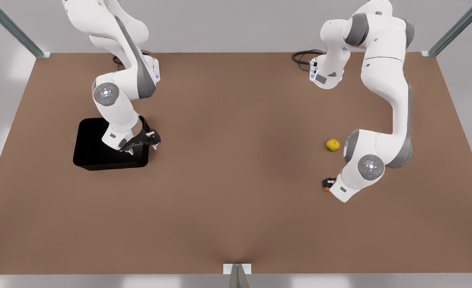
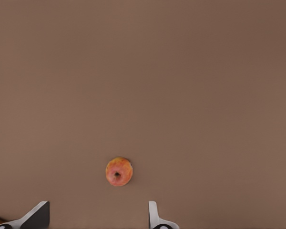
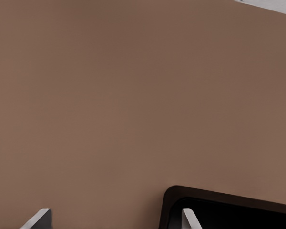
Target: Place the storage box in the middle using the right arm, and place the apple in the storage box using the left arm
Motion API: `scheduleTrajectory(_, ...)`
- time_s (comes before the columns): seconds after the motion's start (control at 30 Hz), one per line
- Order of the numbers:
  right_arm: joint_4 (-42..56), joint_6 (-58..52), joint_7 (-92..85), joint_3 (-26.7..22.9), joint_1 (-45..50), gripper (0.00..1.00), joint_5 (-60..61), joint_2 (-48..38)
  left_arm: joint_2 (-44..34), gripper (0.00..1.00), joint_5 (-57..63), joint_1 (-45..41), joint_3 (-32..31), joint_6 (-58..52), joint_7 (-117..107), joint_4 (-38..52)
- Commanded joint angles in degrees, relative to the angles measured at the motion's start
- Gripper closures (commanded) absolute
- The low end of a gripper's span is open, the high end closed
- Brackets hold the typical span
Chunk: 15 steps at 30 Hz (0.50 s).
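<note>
The storage box (image 1: 96, 150) sits on the brown table (image 1: 236, 200) toward the front view's left, well away from the table's middle. The right arm (image 1: 118, 96) reaches down over it, and the right end effector (image 1: 142, 146) hangs at the box's corner nearest the table's centre. In the right wrist view its fingertips (image 3: 188, 219) stand spread apart, one over the box's rounded rim (image 3: 190, 193) and the other over bare table outside the wall, so the end effector is released and straddles the wall without pinching it.

On the front view's right, the left arm (image 1: 384, 100) bends low over the table. Its left end effector (image 1: 329, 184) is mostly hidden behind the wrist in the front view. The apple (image 2: 118, 171) lies on the table beneath it, dimple facing up, with only a sliver of orange (image 1: 326, 189) peeking out beside the wrist in the front view. In the left wrist view the two fingertips (image 2: 154, 215) are wide apart and clear of the fruit, so this end effector is released too.

A yellow-green fruit (image 1: 332, 145) rests near the left arm's elbow, apart from the apple. Black cables (image 1: 304, 58) loop by the arm bases at the far edge. The stretch of table between box and apple is bare.
</note>
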Motion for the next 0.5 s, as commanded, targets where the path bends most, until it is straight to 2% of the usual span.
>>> scheduleTrajectory(0.0, -0.59, 0.69, -0.05, 0.06, 0.74, 0.0, 0.0, -0.04, 0.01, 0.0, 1.04, 0.0, 0.0, 0.85, -0.01, -0.67)
scheduleTrajectory(0.07, -5.17, 2.9, -0.67, 0.06, -0.14, 0.0, -0.09, -1.54, -0.43, 0.0, 1.22, 0.88, -0.09, 8.07, -0.09, -8.15)
scheduleTrajectory(0.23, -11.24, 1.67, -1.02, 0.06, -3.22, 0.0, -0.09, -3.21, -2.72, 0.0, 1.04, 1.15, -1.32, 8.33, 0.26, -13.69)
scheduleTrajectory(0.4, -11.24, 1.15, -1.02, -0.03, -5.51, 0.0, -0.09, 3.47, -0.61, 0.0, -1.15, 3.43, -1.23, 18.61, 1.05, -19.4)
scheduleTrajectory(0.47, -10.97, 2.55, -1.02, -0.38, -5.59, 0.0, -0.09, 6.8, 0.62, 0.0, -1.33, 4.31, -1.23, 18.97, 1.05, -19.4)
